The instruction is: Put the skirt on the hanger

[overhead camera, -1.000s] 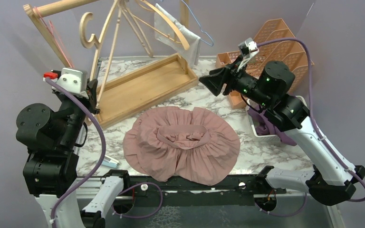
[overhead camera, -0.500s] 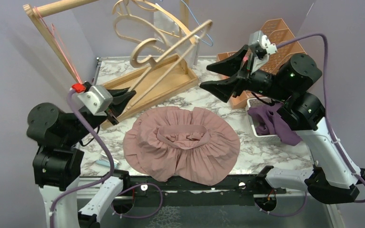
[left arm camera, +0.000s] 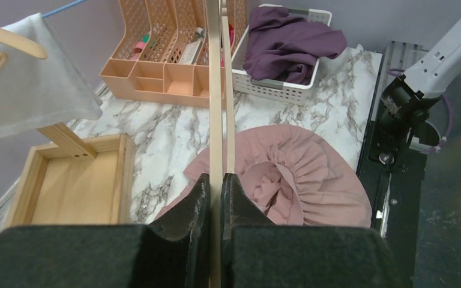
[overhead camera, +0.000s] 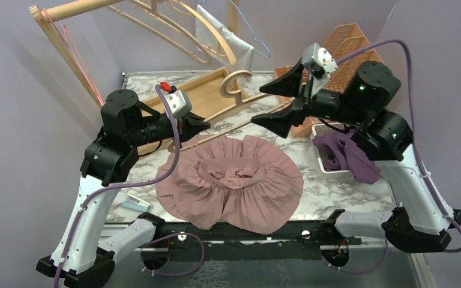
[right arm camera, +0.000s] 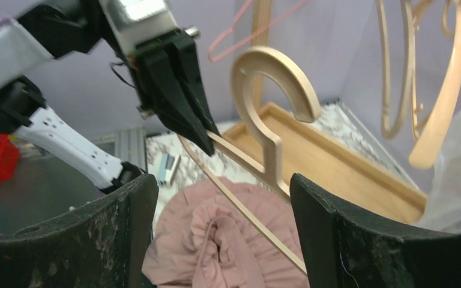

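between the two arms, on the marble counter (overhead camera: 336,187), the pink skirt (overhead camera: 228,192) lies spread flat in a ruffled round, waistband up, touched by neither arm. above its far edge the left arm (overhead camera: 123,117) holds the wooden hanger (left arm camera: 214,108) by one thin bar, its jaws pinched narrow on the wood, with the hook pointing to the back and the free end pointing across at the right arm (overhead camera: 372,84). the right arm's jaws stand wide and hold nothing; in its wrist view the hook sits in the gap ahead of them, apart from both. the step in hand looks like a handover or a two-arm steadying of the hanger, and the skirt is not yet on it. next, the right jaws would need to close on the hook or neck without twisting the bar out of the left grip, freeing one arm to lift the waistband.
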Available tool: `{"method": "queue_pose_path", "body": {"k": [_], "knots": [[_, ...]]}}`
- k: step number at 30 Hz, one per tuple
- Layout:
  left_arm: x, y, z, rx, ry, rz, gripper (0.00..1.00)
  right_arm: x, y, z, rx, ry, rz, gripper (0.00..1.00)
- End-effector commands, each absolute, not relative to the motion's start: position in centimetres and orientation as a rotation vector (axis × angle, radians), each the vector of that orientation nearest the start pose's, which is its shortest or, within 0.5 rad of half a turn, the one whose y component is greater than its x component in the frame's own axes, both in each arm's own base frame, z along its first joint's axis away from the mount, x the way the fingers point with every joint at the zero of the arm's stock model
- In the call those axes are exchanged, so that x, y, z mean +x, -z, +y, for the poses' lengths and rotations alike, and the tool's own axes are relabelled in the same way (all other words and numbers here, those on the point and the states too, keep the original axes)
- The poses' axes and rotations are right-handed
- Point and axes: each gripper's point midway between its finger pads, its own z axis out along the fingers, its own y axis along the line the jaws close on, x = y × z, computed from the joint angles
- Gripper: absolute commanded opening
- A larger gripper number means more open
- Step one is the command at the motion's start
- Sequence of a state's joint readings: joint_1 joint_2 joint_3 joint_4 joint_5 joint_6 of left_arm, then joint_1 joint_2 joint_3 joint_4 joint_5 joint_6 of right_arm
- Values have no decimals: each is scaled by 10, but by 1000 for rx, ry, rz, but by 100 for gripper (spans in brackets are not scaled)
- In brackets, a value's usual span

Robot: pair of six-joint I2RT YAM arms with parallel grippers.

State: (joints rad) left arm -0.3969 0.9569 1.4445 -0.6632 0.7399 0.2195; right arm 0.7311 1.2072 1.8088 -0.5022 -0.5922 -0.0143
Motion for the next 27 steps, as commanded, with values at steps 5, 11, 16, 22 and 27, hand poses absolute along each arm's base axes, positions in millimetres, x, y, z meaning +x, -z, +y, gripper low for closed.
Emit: {"method": "queue_pose_path", "body": {"k": [5,11,16,22,27], "knots": [[172,-415,-208,1166,798,1303,0,216,-448,294,-1051,-846,1469,85],[159,-409,-211,1227,833,1254,0,209,-431,313,-1191,-931,1417,78],[152,-400,-211,1253,865,1251,0,176,-423,319,-1367,-1075,1311,57],[147,-397,-211,1261,875,1255,0,154,-421,316,-1433,-1157,1235,36],[142,-397,-212,1283,895,1232,0,150,-420,319,-1460,-1200,1225,19]]}}
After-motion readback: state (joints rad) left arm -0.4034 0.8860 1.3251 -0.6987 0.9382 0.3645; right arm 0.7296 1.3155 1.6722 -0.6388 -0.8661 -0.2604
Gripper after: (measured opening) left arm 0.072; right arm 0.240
